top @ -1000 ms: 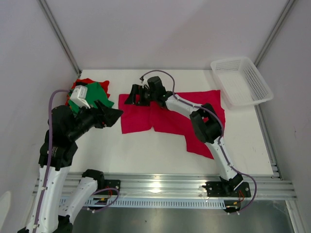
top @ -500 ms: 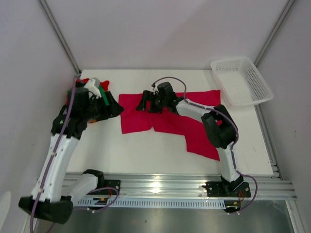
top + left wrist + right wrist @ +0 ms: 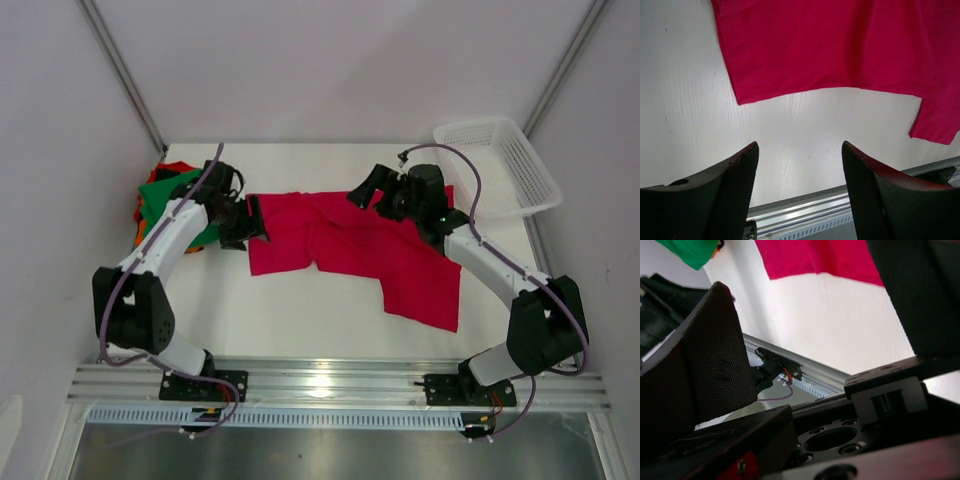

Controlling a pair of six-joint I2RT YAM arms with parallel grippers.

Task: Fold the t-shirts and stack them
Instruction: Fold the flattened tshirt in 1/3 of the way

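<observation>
A crimson-red t-shirt (image 3: 350, 250) lies spread out on the white table, creased along its far edge. My left gripper (image 3: 254, 220) hovers at the shirt's left edge, open, with nothing between its fingers. In the left wrist view the gripper (image 3: 800, 146) stands over bare table just short of the shirt's hem (image 3: 830, 45). My right gripper (image 3: 366, 193) hangs open over the shirt's far edge, holding nothing. The right wrist view shows the wide-open gripper (image 3: 805, 300), the red shirt (image 3: 825, 257) and a green t-shirt (image 3: 690, 250) beyond.
A pile of green, orange and red t-shirts (image 3: 165, 195) sits at the far left corner. A white mesh basket (image 3: 497, 165) stands at the far right. The metal rail (image 3: 320, 380) runs along the near edge. Bare table (image 3: 300, 310) lies in front of the shirt.
My left gripper swung right from over the pile to the crimson shirt's left edge. My right gripper moved right along the shirt's far edge, uncovering the shirt's upper left part.
</observation>
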